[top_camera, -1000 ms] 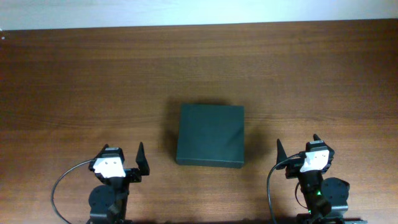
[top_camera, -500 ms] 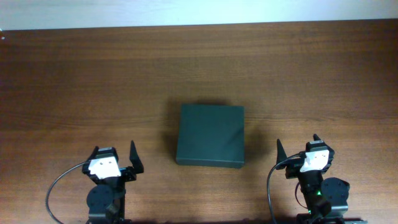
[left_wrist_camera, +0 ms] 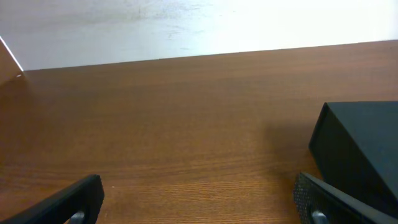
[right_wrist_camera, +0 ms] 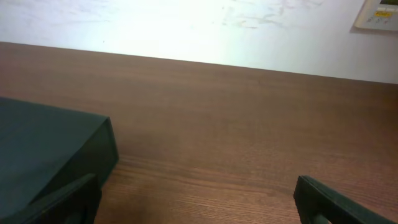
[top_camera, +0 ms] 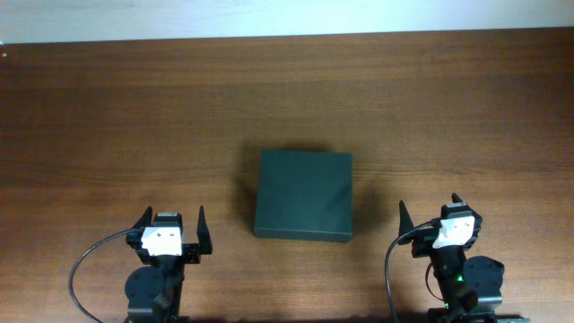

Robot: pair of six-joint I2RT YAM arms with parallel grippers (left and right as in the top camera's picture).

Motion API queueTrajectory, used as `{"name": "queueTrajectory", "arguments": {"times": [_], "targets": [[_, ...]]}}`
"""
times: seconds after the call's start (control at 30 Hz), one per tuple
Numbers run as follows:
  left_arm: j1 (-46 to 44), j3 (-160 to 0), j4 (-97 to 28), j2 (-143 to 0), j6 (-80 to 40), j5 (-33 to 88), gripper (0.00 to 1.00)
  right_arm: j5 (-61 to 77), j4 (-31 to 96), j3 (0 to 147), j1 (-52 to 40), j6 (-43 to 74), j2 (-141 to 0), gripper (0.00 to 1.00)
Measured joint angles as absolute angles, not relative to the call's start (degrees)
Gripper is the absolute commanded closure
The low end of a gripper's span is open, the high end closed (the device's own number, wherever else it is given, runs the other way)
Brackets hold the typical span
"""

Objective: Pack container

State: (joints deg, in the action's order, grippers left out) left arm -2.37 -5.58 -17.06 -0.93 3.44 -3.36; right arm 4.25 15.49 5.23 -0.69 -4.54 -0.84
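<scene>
the container [top_camera: 303, 195] sits closed mid-surface [top_camera: 108, 117], between the arms and a little ahead of them. left jaws and right jaws stand wide apart, empty. it looks stiff, light and matte, probably not slippery; likely best gripped at the lid's free edge.

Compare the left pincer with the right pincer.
The left pincer sits left of the container; the right pincer sits right of it. The left pincer points squarely up the table; the right pincer is slightly skewed. Both are open, empty, clear of the container.
</scene>
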Motion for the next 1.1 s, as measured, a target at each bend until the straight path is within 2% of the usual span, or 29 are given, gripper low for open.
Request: {"name": "queueTrajectory", "arguments": {"times": [1.1], "targets": [[-2.37,-5.58,-17.06,-0.93,4.14,-3.16,0.01,4.08,15.49,5.23,-0.71,-4.51,-0.84,0.01]]}}
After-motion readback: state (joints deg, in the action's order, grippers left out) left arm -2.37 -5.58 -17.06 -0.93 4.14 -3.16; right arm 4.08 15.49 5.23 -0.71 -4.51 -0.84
